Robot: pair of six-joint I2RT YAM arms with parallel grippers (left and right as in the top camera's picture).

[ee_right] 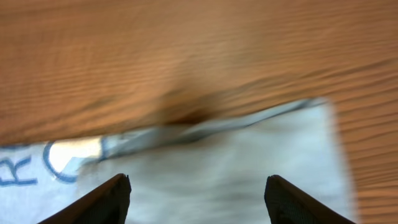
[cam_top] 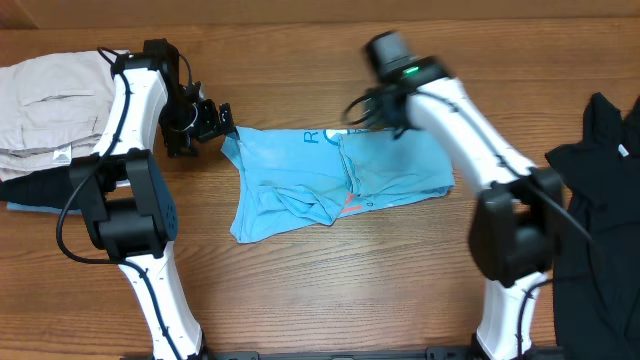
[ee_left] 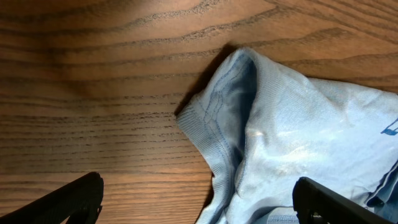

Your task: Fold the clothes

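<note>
The light blue T-shirt (cam_top: pixel 340 180) lies crumpled and partly folded on the wooden table, with blue lettering at its far edge and a red mark near its front. My left gripper (cam_top: pixel 212 122) is open at the shirt's far left corner. In the left wrist view a ribbed blue hem corner (ee_left: pixel 214 118) lies between the open fingers (ee_left: pixel 198 198). My right gripper (cam_top: pixel 372 112) is open at the shirt's far edge. In the blurred right wrist view the pale cloth (ee_right: pixel 205 168) lies under the spread fingers (ee_right: pixel 198 198), which hold nothing.
A beige folded garment (cam_top: pixel 50 110) lies at the far left on something blue. A plain black garment (cam_top: pixel 600 170) lies at the right edge. Bare wood (cam_top: pixel 340 290) runs along the front of the table.
</note>
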